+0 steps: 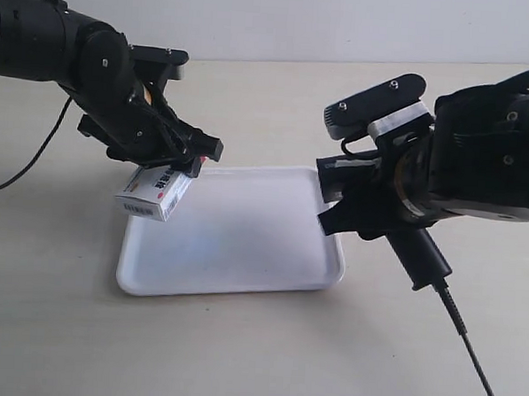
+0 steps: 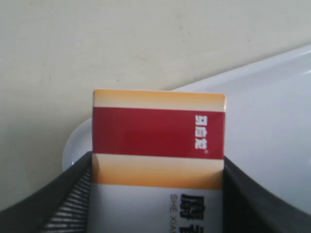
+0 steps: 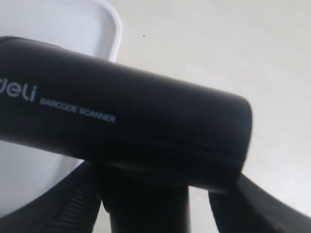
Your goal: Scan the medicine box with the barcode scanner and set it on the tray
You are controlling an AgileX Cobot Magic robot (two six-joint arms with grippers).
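The medicine box (image 1: 156, 192) hangs tilted over the white tray's (image 1: 235, 250) left rear corner, barcode end lowest. My left gripper (image 1: 175, 168), on the arm at the exterior view's left, is shut on it. In the left wrist view the box (image 2: 158, 131) shows its red and orange-tan band between the dark fingers (image 2: 73, 204), with the tray (image 2: 272, 121) underneath. My right gripper (image 1: 379, 208) is shut on the black barcode scanner (image 1: 421, 251) beside the tray's right edge, head toward the box. The right wrist view is filled by the scanner (image 3: 121, 121), above the tray's corner (image 3: 73, 19).
The scanner's black cable (image 1: 474, 355) trails toward the front right of the beige table (image 1: 239, 347). Another black cable (image 1: 36, 155) loops at the far left behind the left arm.
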